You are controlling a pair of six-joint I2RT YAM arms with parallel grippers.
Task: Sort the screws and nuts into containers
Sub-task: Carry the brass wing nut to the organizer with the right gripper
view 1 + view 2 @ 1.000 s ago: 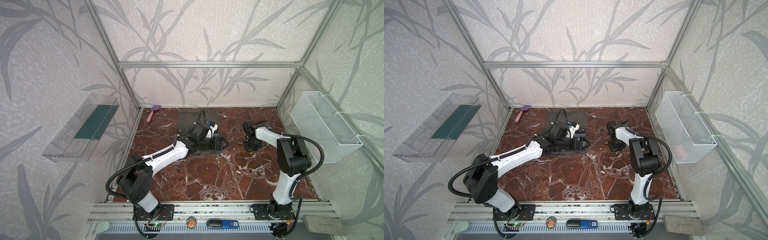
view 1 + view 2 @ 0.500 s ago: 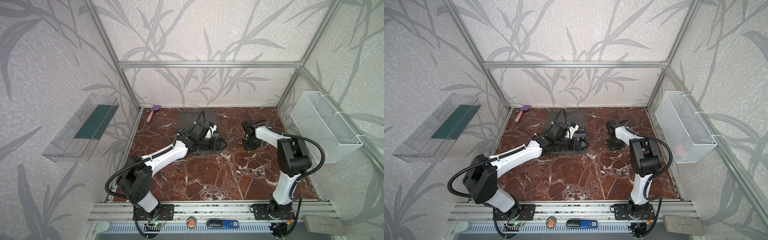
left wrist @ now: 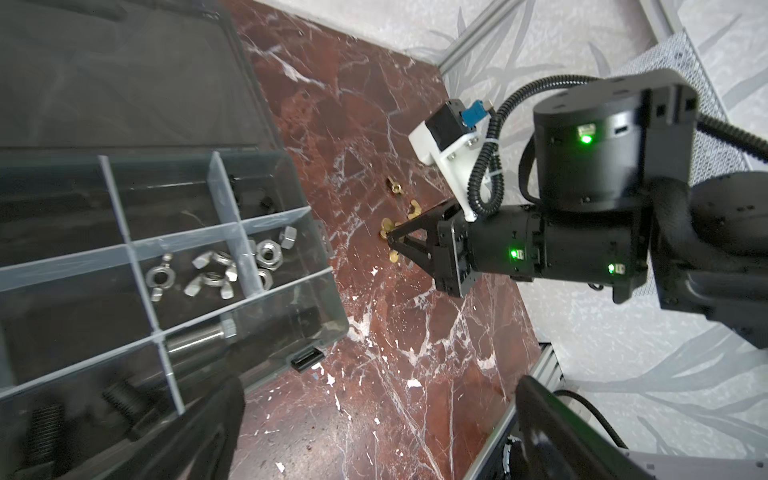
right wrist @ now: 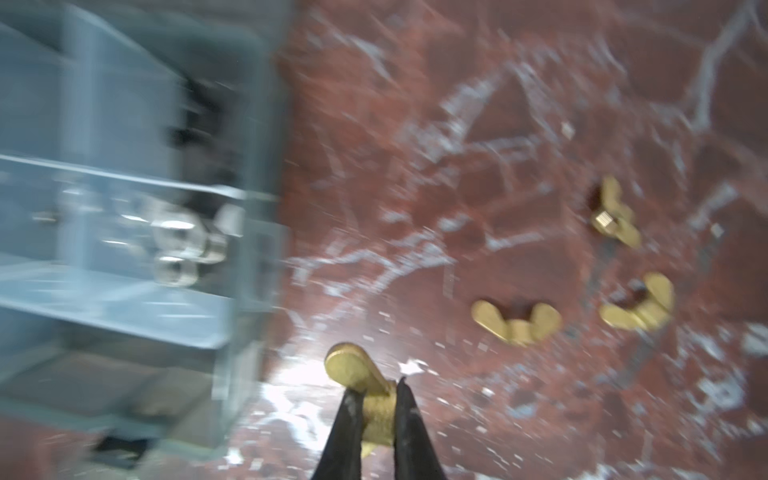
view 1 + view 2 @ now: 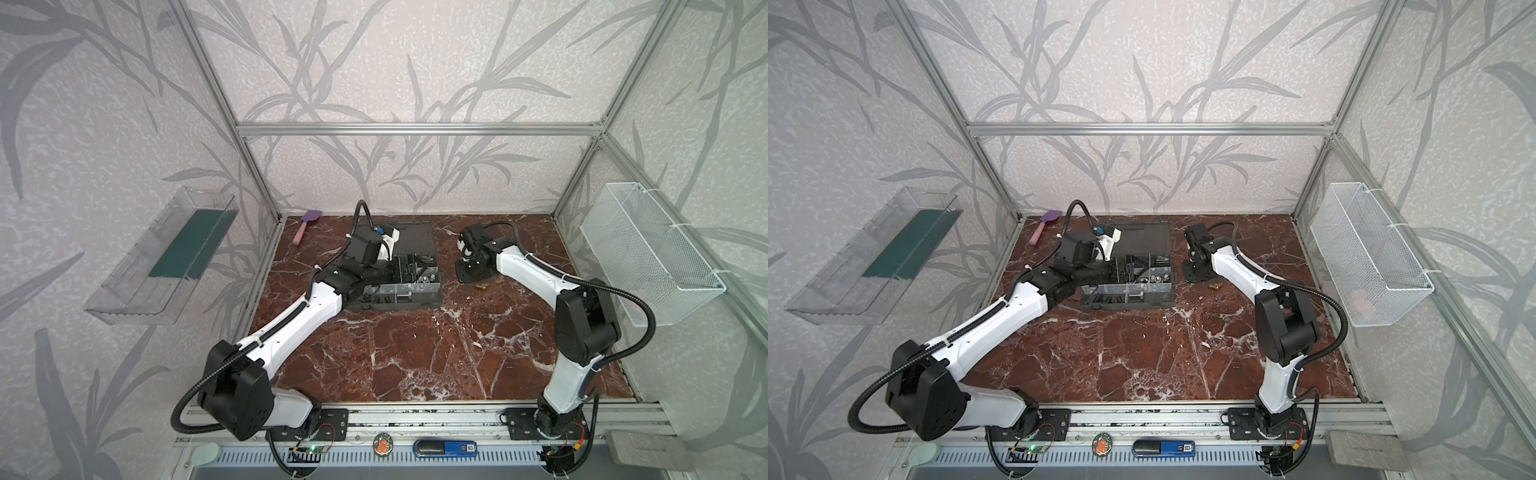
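The top views hid what the right wrist view showed: the right gripper [image 4: 376, 401] pinching 1 brass wing nut [image 4: 355, 370]. 3 loose wing nuts [image 4: 517, 322] lay beside the organizer case [image 4: 124, 299]. The left gripper [image 3: 378, 390] gaped empty over it.

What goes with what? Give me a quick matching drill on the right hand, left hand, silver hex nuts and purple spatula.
1 right hand
2 left hand
3 silver hex nuts
4 purple spatula

a in an organizer compartment
b open, holding nothing
c lying on the table near the back wall
d shut on a brass wing nut

Pairs: 1-d, 2-b, 3-a, 4-c.
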